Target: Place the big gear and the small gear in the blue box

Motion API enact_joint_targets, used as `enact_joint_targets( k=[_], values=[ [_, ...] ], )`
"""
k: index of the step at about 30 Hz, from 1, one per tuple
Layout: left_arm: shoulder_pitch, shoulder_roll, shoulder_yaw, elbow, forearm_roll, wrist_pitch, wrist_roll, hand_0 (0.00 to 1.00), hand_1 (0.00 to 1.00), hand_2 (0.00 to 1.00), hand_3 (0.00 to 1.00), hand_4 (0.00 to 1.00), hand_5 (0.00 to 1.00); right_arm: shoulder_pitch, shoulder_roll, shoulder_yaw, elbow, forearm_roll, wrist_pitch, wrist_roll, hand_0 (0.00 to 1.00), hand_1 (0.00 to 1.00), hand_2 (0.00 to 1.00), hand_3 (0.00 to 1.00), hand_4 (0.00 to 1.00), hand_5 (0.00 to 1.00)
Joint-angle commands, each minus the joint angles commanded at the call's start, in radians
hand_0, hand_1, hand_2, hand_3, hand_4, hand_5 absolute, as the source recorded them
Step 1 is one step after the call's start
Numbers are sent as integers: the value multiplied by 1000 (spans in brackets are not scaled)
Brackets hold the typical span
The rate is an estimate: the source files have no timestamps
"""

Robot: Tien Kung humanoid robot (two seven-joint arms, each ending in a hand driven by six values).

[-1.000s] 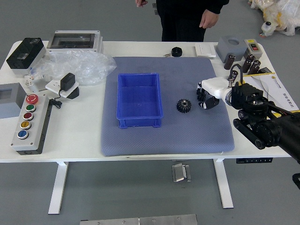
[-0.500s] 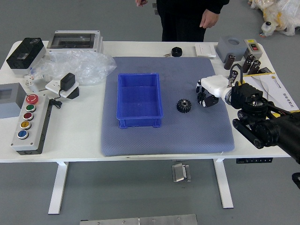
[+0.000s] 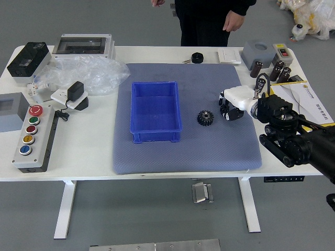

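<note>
Right arm (image 3: 293,142): comes from right side, bent, reaching inward.
Black gear (image 3: 205,118): lies on mat (image 3: 188,154), between box and hand.
Blue box (image 3: 155,137): on mat, left of gear.
Right hand (image 3: 240,98): low over mat, sloping down; grip I cannot tell.
Person's hand (image 3: 233,21): hangs down.
</note>
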State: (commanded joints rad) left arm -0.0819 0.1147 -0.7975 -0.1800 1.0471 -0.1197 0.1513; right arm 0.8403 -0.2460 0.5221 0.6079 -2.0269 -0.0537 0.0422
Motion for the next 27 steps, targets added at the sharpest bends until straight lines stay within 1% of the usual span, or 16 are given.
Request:
enact_joint_targets(
  k=[1,6,7,8,12,13,18,19,20,27],
  values=[
    [0,0,0,0,0,0,0,862,832,816,837,704,298,-1,1,-1,-1,1,1,-1,522,492,576,639,633,264],
    [0,0,2,0,-1,0,0,862,832,816,837,704,298,-3,2,-4,-5,3,3,-3,522,492,576,639,633,264],
    [0,0,2,0,-2,0,0,862,832,816,837,705,300,-4,2,-5,-6,4,2,-4,520,483,568,637,604,250],
    [0,0,2,0,-2,0,0,862,832,816,837,705,300,-4,2,-5,-6,4,1,-4,520,483,568,637,604,250],
    [1,1,3,0,-2,0,0,862,832,816,837,705,300,-6,3,-7,-7,5,-14,-5,520,483,568,637,604,250],
    [1,1,3,0,-2,0,0,862,832,816,837,707,301,-6,3,-6,-7,5,-20,-5,537,467,539,624,561,229],
    [0,2,3,0,0,0,0,862,832,816,837,707,301,-5,2,-5,-4,3,-37,-2,537,467,539,624,561,229],
    [0,2,3,0,0,0,0,861,832,816,837,706,302,-4,1,-5,-3,3,-40,-2,542,459,525,617,539,231],
    [0,2,3,0,0,0,0,861,832,816,837,706,302,-4,0,-4,-2,3,-43,-1,542,459,525,617,539,231],
    [0,4,3,0,1,0,0,861,832,816,836,707,307,-3,-4,-4,0,4,-51,-1,551,457,517,608,529,232]
  ],
)
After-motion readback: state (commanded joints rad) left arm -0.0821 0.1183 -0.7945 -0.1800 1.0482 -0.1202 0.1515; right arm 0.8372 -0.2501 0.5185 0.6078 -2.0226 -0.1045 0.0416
